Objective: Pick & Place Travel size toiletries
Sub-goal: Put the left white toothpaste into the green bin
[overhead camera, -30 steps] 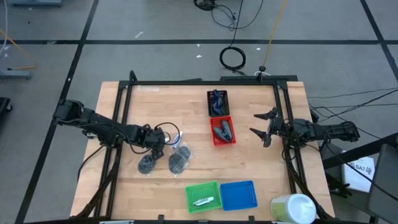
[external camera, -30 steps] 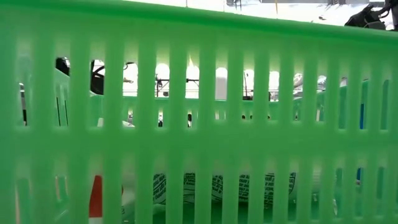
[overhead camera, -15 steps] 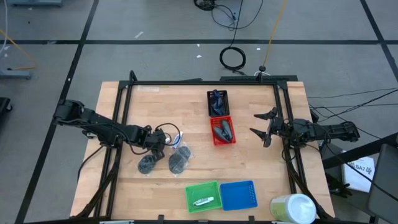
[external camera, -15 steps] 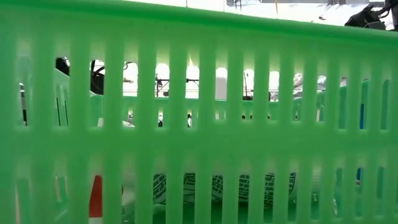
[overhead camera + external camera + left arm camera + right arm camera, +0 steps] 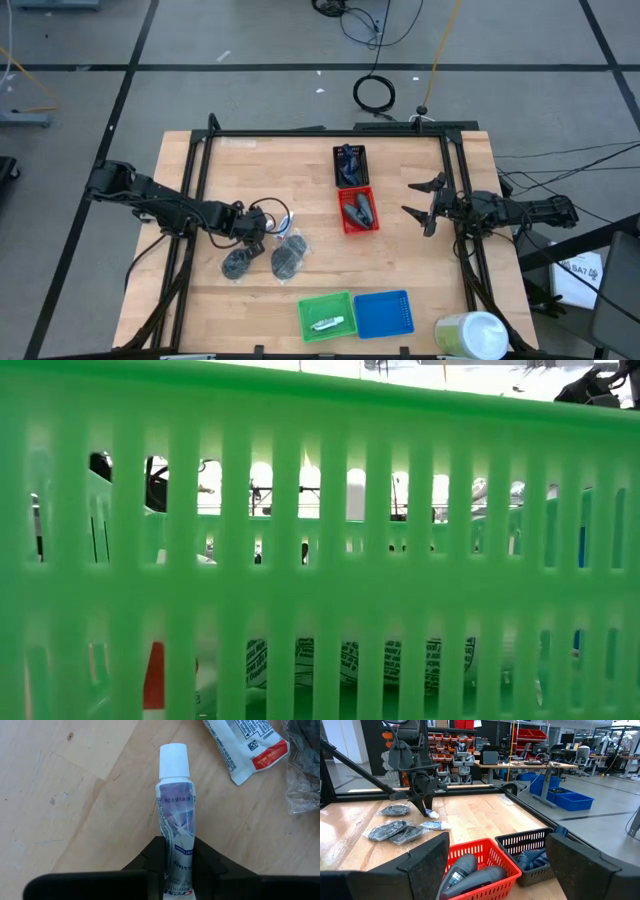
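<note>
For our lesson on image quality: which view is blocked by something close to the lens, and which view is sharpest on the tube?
Low view: the green basket fills the picture, blurred. Left wrist view: the white tube is crisp between the left gripper fingers.

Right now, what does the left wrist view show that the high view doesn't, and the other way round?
Only the left wrist view: the left pincer closed on a white tube, its white cap pointing away, and print on a second white tube lying nearby.

Only the high view: the black basket, red basket, green basket, blue basket, and the right pincer waiting open near the table's right edge.

Both: the wooden table and a wrapped dark pad beside the tube.
</note>
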Controlling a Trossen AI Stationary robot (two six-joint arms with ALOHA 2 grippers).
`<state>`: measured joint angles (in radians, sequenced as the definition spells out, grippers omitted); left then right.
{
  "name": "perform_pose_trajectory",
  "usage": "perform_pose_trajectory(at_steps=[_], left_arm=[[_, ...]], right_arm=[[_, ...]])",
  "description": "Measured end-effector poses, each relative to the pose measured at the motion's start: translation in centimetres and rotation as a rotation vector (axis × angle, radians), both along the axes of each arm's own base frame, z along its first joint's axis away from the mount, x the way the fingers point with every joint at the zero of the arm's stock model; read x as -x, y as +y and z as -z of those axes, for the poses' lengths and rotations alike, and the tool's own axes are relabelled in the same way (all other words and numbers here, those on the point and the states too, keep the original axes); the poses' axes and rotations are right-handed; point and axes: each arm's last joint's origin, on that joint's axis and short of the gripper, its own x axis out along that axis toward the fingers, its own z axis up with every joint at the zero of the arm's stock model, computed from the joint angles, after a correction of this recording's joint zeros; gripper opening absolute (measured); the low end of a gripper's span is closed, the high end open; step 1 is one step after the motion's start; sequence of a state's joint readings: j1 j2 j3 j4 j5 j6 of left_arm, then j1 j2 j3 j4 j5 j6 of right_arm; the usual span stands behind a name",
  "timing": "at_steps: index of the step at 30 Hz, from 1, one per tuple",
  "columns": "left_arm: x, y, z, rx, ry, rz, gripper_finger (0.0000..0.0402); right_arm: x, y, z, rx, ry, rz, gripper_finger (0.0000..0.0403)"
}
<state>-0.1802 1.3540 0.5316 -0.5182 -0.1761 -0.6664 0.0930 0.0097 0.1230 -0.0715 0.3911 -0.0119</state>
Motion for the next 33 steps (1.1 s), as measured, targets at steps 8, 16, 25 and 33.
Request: perform_pose_trajectory(at_steps=[8, 16, 25, 33], left_arm=[[0.0, 0.0, 0.0, 0.0, 0.0, 0.0, 0.0058], [0.0, 0.0, 0.0, 0.0, 0.0, 0.0, 0.0058], [0.0, -0.02, 0.0, 0.007, 0.0, -0.006, 0.0058], [-0.28, -0.02, -0.35, -0.015, -0.001, 0.021, 0.0058]], right_arm=[[0.0, 0.0, 0.0, 0.0, 0.0, -0.001, 0.0318], [0.0, 0.0, 0.0, 0.0, 0.0, 0.0, 0.0318], [0.0, 0.0, 0.0, 0.0, 0.0, 0.0, 0.0318], [0.0, 0.0, 0.0, 0.0, 0.0, 0.0, 0.0318]])
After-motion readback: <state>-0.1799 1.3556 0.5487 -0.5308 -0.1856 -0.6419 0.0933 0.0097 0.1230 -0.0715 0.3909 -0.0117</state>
